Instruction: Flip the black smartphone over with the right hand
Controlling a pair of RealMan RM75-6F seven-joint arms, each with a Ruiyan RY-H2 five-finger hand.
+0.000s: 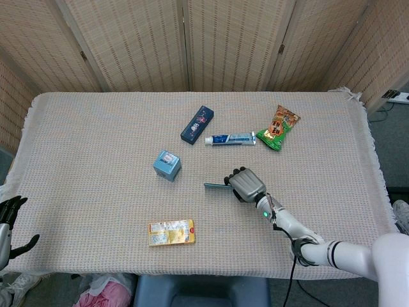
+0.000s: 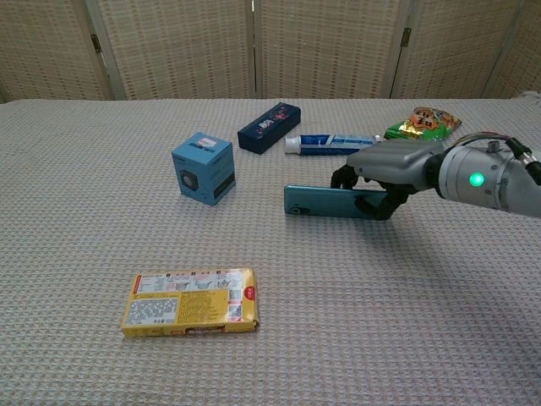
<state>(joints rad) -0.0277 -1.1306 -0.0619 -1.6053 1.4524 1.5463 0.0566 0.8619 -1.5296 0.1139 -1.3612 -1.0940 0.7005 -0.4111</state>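
My right hand (image 1: 247, 184) (image 2: 397, 169) grips the black smartphone (image 2: 325, 202) by its right end and holds it off the tablecloth, near the table's middle. The phone stands on its long edge, and its teal back faces the chest camera. From the head view the smartphone (image 1: 216, 186) shows only as a thin dark strip left of the fingers. My left hand (image 1: 7, 220) hangs open past the table's front left corner, far from the phone and with nothing in it.
A blue cube box (image 1: 167, 165) stands left of the phone. A yellow packet (image 1: 170, 233) lies toward the front edge. Behind the phone lie a toothpaste tube (image 1: 230, 139), a dark blue box (image 1: 197, 125) and a green snack bag (image 1: 278, 127).
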